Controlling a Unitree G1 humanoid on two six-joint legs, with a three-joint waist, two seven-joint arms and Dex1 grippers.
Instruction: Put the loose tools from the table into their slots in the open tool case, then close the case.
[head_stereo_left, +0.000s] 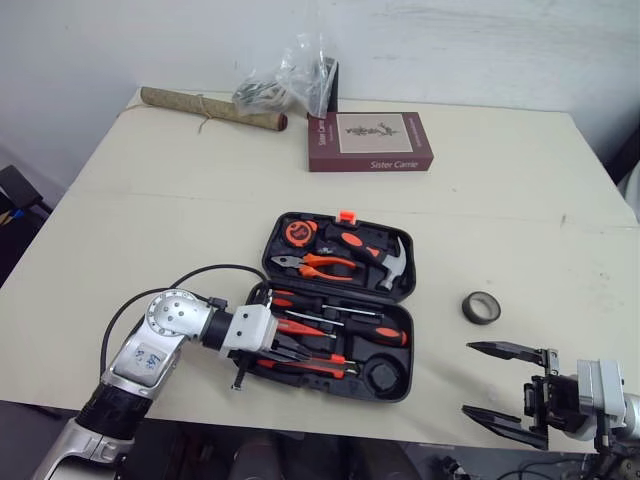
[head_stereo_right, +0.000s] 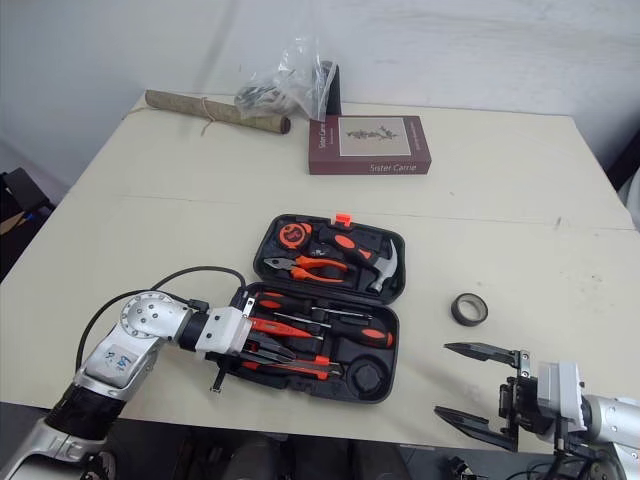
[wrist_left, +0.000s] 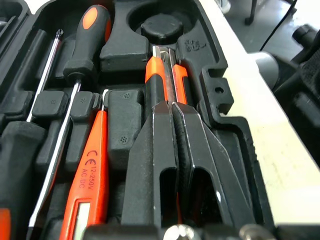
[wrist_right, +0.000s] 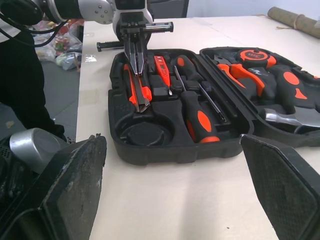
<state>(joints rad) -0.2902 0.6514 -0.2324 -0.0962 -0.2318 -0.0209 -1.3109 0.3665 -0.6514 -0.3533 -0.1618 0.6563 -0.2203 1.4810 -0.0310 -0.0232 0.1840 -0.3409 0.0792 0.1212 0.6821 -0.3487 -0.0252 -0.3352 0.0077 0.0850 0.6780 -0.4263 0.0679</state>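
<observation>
The open black tool case (head_stereo_left: 271, 238) lies mid-table, holding a hammer, pliers and a tape measure in its far half and screwdrivers (head_stereo_left: 345, 330) in its near half. My left gripper (head_stereo_left: 298, 350) reaches into the near half from the left. It is shut on an orange-and-black knife-like tool (wrist_left: 162, 70) lying in the front slot, beside the round recess (head_stereo_left: 386, 375). A black tape roll (head_stereo_left: 481, 307) lies on the table right of the case. My right gripper (head_stereo_left: 505, 380) hangs open at the table's near right edge, just in front of the roll and apart from it.
A maroon book (head_stereo_left: 370, 142), a rolled mat (head_stereo_left: 210, 108) and a clear plastic bag (head_stereo_left: 290, 85) sit at the far side. The left arm's black cable (head_stereo_left: 190, 275) loops over the table left of the case. The table's front edge (head_stereo_left: 440, 435) runs just in front of the right gripper.
</observation>
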